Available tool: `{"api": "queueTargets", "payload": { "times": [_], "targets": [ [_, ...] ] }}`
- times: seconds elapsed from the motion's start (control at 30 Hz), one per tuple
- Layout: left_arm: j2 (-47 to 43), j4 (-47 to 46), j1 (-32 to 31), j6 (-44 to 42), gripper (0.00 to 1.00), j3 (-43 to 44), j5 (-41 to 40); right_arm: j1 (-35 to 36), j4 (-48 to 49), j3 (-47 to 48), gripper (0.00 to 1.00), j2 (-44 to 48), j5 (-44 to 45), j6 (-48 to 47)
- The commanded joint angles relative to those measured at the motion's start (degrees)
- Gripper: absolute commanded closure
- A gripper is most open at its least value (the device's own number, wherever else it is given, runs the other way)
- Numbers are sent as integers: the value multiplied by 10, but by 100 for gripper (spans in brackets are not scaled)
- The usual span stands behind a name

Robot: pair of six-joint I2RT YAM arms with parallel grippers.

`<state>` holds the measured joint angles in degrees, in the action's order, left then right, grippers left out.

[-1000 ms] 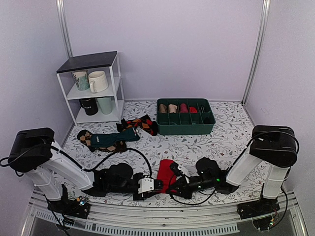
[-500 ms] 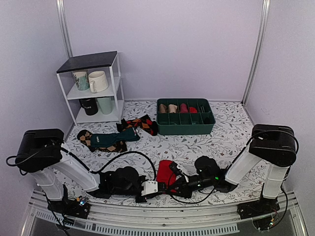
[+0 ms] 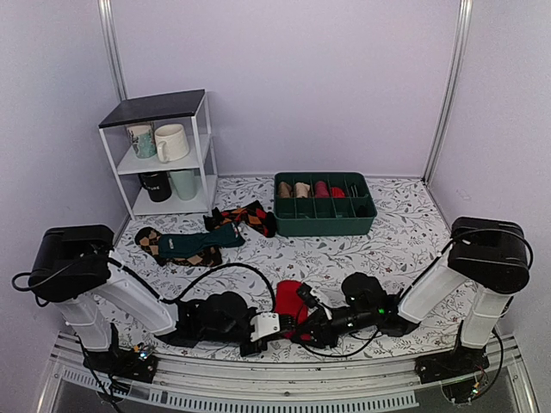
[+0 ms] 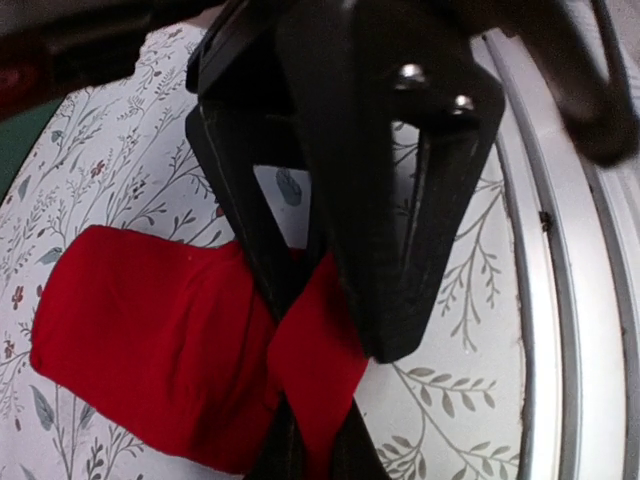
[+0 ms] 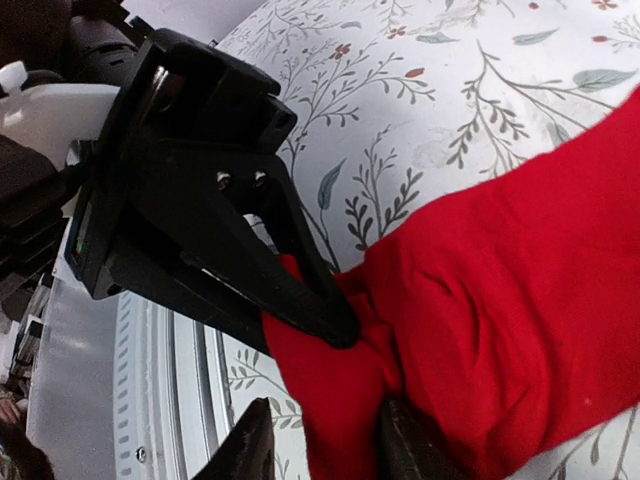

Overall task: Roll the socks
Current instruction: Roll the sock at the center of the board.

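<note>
The red socks (image 3: 290,295) lie bunched on the floral table near the front edge, between both arms. My left gripper (image 3: 281,325) is shut on a narrow end of the socks, which shows as a red strip pinched between its fingers in the left wrist view (image 4: 318,430). My right gripper (image 3: 301,331) faces it, almost touching. In the right wrist view (image 5: 325,440) its fingers straddle a fold of the socks (image 5: 520,300). A sliver of table shows beside one finger. The rest of the socks (image 4: 150,340) lie bunched to the right.
A green divided tray (image 3: 325,226) holding rolled socks stands at the back. A dark teal sock (image 3: 202,241) and argyle socks (image 3: 245,217) lie at the back left. A white shelf (image 3: 155,107) with mugs stands in the far left corner. A metal rail (image 3: 284,387) runs along the near edge.
My left gripper has moved down and closed on the socks. The red socks have been drawn slightly toward the front edge.
</note>
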<state>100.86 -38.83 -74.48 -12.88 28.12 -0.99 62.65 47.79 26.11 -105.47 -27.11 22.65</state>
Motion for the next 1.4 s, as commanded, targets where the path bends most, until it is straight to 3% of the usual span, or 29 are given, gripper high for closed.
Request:
{"api": "queueTargets", "payload": {
  "times": [0.0,0.13,0.23,0.3,0.47,1.0,1.27,1.37],
  "targets": [
    [17,101,2,79,100,22,50,5,-152,-48,61,50,105,-23],
    [34,134,15,120,100,29,93,13,-114,-76,59,128,165,-83],
    [40,135,36,143,100,23,125,62,-50,-115,52,185,259,-153],
    [41,136,44,150,100,21,136,100,-13,-133,49,197,314,-230],
    [54,163,57,152,100,36,156,141,3,-128,49,187,368,-315],
    [60,160,64,153,100,37,167,157,16,-73,52,82,348,-360],
    [66,160,65,153,100,40,172,157,7,-57,67,60,338,-351],
    [67,160,65,152,100,41,167,156,-16,-49,87,50,338,-332]
  ]
}}
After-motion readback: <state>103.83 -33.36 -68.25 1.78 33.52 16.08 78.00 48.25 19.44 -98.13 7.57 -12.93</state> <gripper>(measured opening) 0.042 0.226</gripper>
